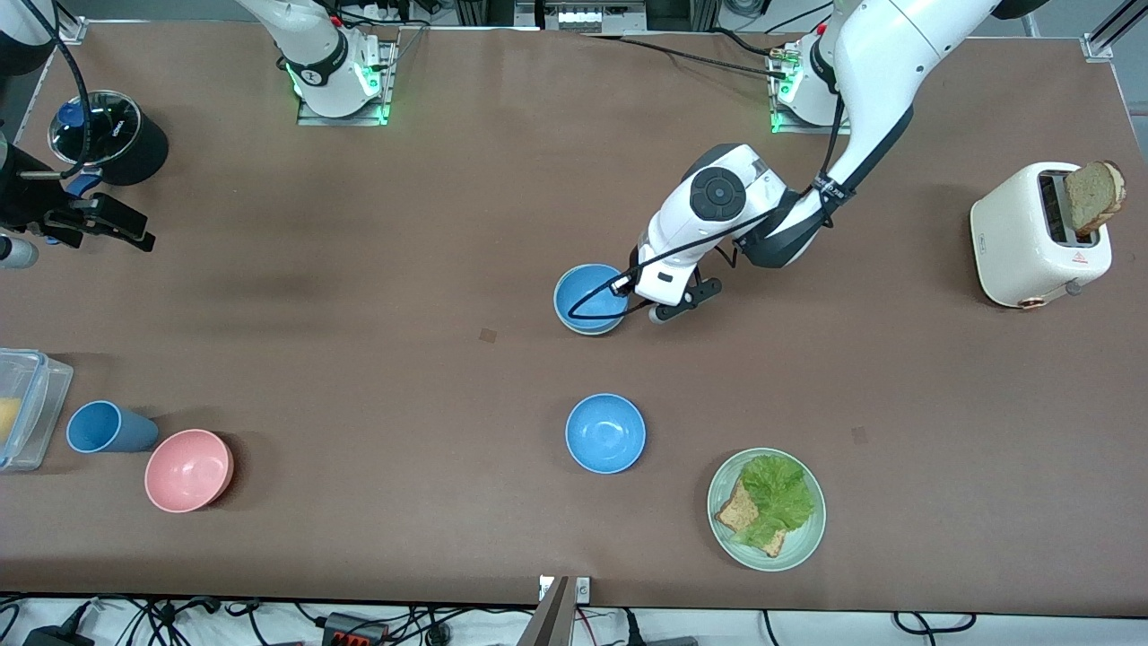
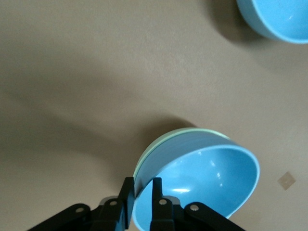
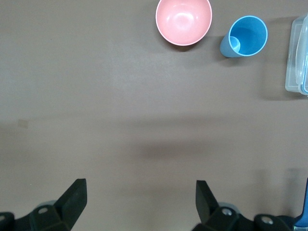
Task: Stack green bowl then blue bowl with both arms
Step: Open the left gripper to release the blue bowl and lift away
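The small pale mint-green bowl [image 2: 159, 146] sat near the table's middle with a smooth blue bowl [image 2: 202, 183] nested inside it, so the stack looked done. The left gripper [image 2: 143, 192] pinched both rims together, release apparently beginning. A second blue bowl [image 1: 605, 432] lay nearer the front camera. The right gripper [image 3: 139, 195] waited, fingers spread wide, over bare table toward the right arm's end.

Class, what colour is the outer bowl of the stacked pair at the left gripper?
Pale mint green bowl, clearest in the left wrist view.
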